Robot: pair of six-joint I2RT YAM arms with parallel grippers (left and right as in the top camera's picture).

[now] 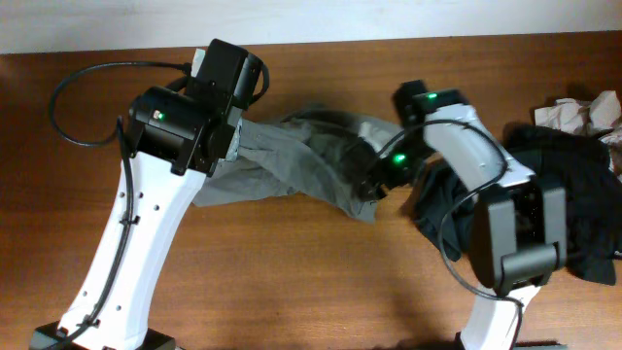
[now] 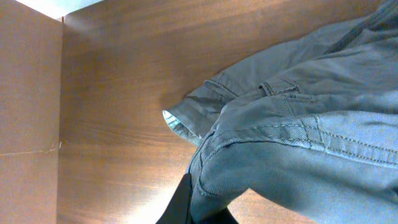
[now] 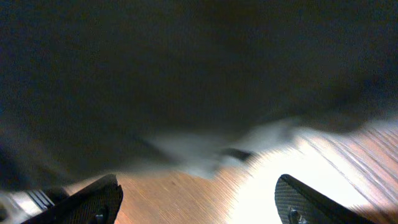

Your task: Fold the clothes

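Observation:
Grey trousers [image 1: 296, 160] lie crumpled across the middle of the wooden table. In the left wrist view their waistband and pocket seams [image 2: 298, 130] fill the right half. My left gripper [image 2: 200, 208] is shut on a fold of the grey fabric near the trousers' left end; in the overhead view it is hidden under the arm. My right gripper [image 3: 198, 200] is open, its fingertips wide apart above bare wood, close to the trousers' dark, blurred edge [image 3: 186, 93]. In the overhead view it sits at the trousers' right end [image 1: 374, 185].
A heap of black clothing [image 1: 564, 194] lies at the right under and beside the right arm. Crumpled beige cloth [image 1: 578, 112] sits at the far right edge. Bare wood spans the table's front and far left. A black cable [image 1: 87, 83] loops at the back left.

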